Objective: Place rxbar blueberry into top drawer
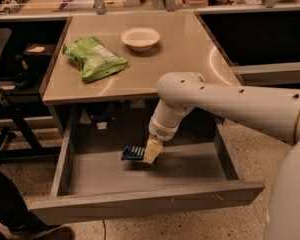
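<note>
Step in hand: release phase of the placing; claw (151, 153) sits inside the open top drawer (150, 205), low over its floor, a little left of centre; arm reaches in from the right, passing in front of the front edge of the surface (185, 54). Claw is opening at the right end of the rxbar blueberry (132, 153); bar juts left from it, roughly level, just above or touching the drawer floor; cannot tell which.

Next move, as judged: keep parting the claw so the bar settles flat; little or no further descent needed; then withdraw.

Edges and room: open floor on every side of the bar; left wall, right wall and front panel all well apart from the claw; nearest hazard is the surface edge, close behind the arm's bend; exit should go toward the front panel before rising. Green chip bag (94, 58) and white bowl (140, 37) lie on the surface, out of the path.
</note>
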